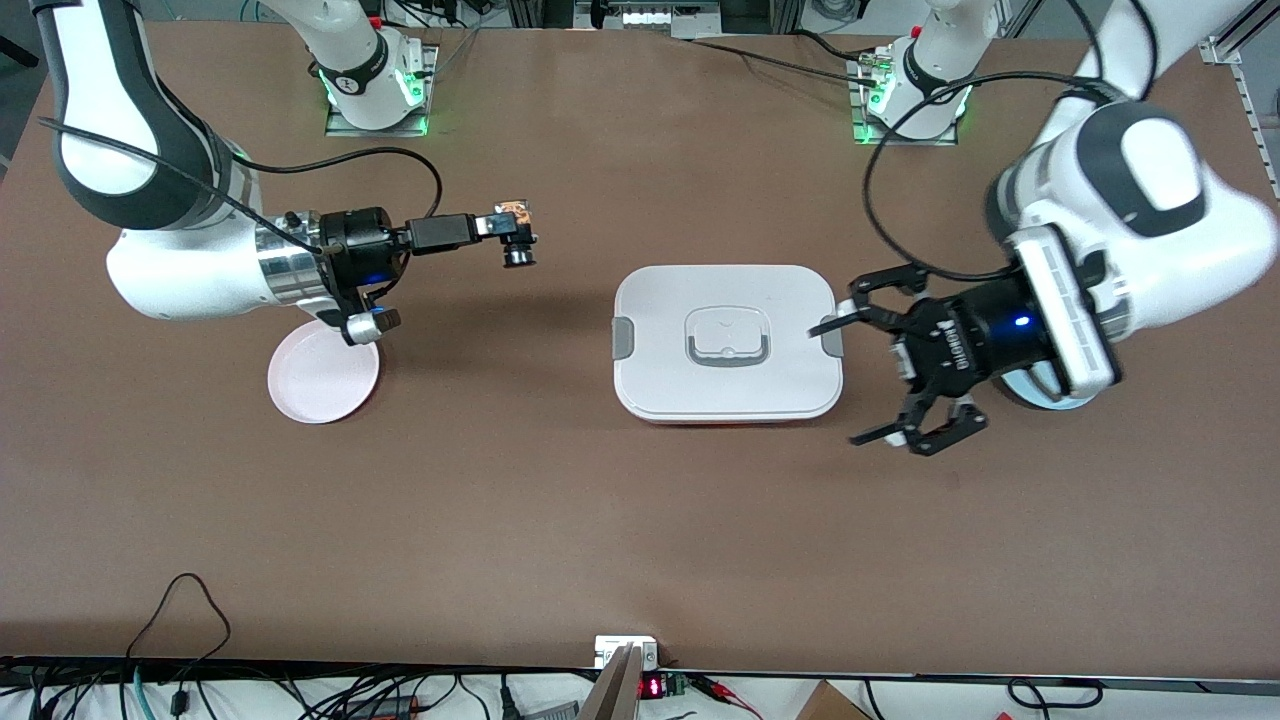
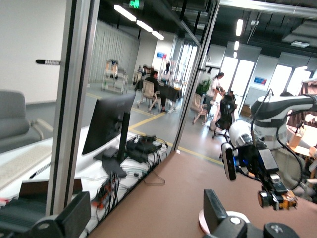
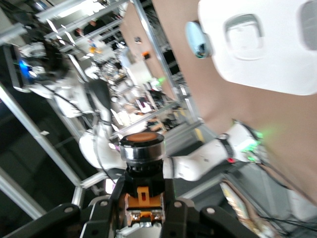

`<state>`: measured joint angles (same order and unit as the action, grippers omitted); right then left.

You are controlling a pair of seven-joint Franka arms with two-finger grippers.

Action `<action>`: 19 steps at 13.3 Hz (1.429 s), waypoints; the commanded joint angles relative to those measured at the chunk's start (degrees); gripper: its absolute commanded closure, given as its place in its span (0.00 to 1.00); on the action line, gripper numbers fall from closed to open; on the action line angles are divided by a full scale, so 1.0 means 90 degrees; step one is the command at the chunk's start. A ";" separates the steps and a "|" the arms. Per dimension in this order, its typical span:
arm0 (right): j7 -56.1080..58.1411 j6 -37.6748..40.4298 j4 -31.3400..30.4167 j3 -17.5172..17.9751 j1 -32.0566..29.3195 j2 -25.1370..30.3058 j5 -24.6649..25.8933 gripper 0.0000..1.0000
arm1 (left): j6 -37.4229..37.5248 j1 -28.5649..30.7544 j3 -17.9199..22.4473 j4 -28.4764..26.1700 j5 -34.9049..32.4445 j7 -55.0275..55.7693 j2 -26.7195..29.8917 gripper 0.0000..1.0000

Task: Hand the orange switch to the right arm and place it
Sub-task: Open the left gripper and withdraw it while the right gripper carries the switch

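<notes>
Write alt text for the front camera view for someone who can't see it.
The right arm's slim black gripper holds a tiny black switch with an orange cap in shut jaws above the brown table, near a pink round plate. The left arm's black claw gripper hangs open beside a white lidded container at the table's middle.

We see a brown table (image 1: 560, 520) bearing a few things on its surface. A white lidded container (image 1: 727, 342) with rounded corners, grey side latches and a recessed handle in its lid lies flat near the table's middle. A pale pink plate (image 1: 322, 380) lies well apart from it, toward the right arm's end of the table, at much the same distance from the front camera. We note both arm bases (image 1: 375, 85) mounted along the table's edge farthest from that camera.
</notes>
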<state>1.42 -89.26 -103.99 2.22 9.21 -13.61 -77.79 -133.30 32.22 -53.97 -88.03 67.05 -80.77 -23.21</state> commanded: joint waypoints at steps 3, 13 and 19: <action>0.1031 0.0601 -0.0008 0.0066 -0.0329 0.0096 0.2231 0.83 | 0.2277 0.1972 -0.0028 -0.0160 -0.1519 0.1591 0.1288 0.00; 0.4683 -0.0012 -0.0028 0.0056 -0.0896 -0.0274 0.7496 0.82 | 0.4401 0.3637 -0.0009 -0.0053 -0.3885 0.3086 0.2092 0.00; 0.7170 -0.1670 -0.0125 0.0056 -0.1384 -0.0694 0.8846 0.82 | 0.4110 0.3229 -0.0146 0.0132 -0.5494 0.3135 0.2120 0.00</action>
<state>58.28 -100.28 -104.62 1.97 -1.53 -19.23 -0.57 -94.83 63.49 -54.80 -88.32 23.12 -53.55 -4.39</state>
